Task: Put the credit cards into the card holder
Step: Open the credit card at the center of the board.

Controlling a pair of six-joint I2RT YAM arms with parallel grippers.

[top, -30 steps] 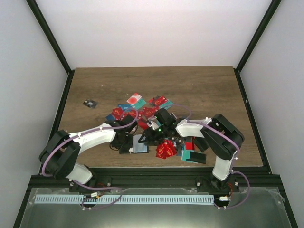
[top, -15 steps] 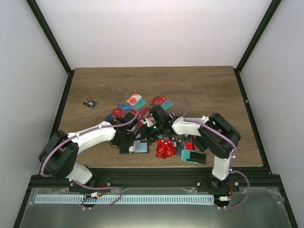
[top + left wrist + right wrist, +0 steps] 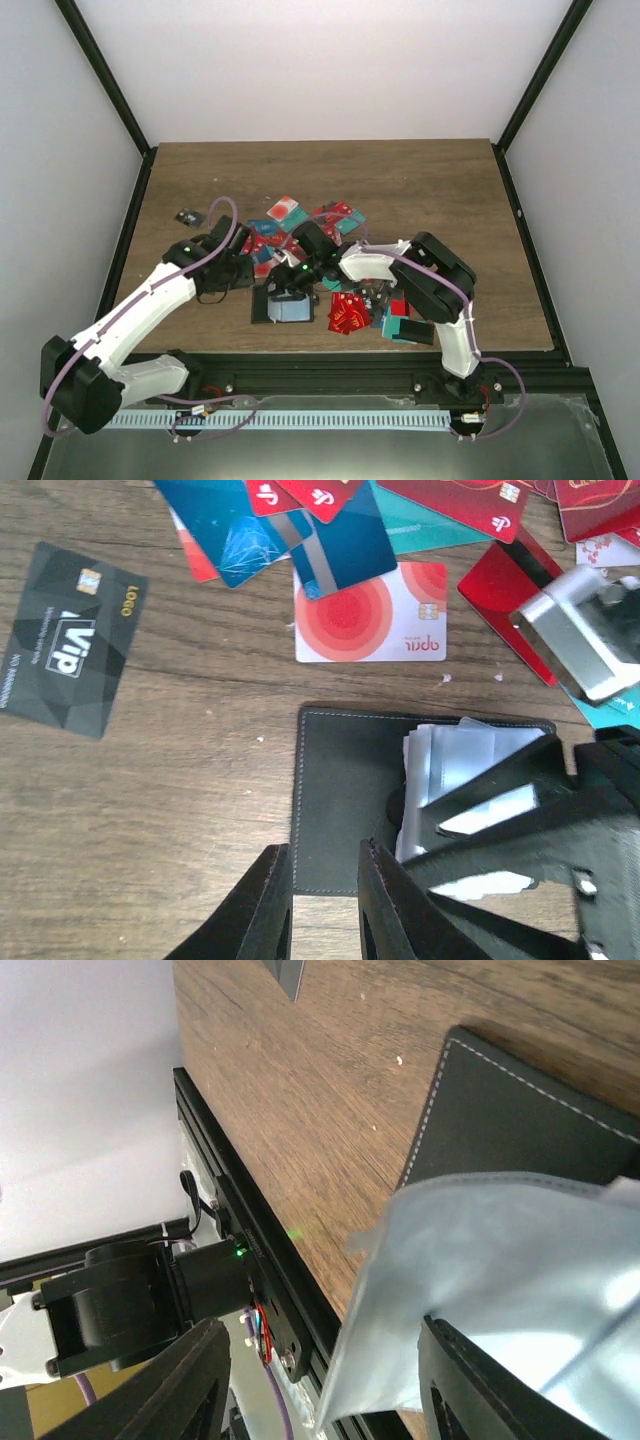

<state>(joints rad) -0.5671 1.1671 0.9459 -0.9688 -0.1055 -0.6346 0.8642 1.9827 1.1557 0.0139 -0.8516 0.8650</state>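
Lying opened flat near the front edge of the brown wood-grain counter (image 3: 420, 180), the small black stitched bifold card holder (image 3: 335, 800) shows its inner face upward. Its grey-clear plastic inner pockets (image 3: 450, 755) fan up from the right half.

Left gripper (image 3: 325, 910): positioned above the near left edge of the card holder. The fingers are parted by a narrow gap and nothing is between them.

Right gripper (image 3: 325, 1340): positioned directly over the pockets, reaching in from the right. The fingers are spread apart. One clear pocket leaf lies between them, against one finger and clear of the other. The leaf is not pinched.

The thin plastic credit cards (image 3: 300, 225), mostly red, teal and blue, lie in a loose overlapping pile on the counter just beyond the card holder. A white card with pink-red rings (image 3: 370, 625) lies at the near side of the pile, just beside the holder's far edge. A black card printed "VIP" (image 3: 65, 640) lies alone, well apart to the left. No card is visible inside the pockets.
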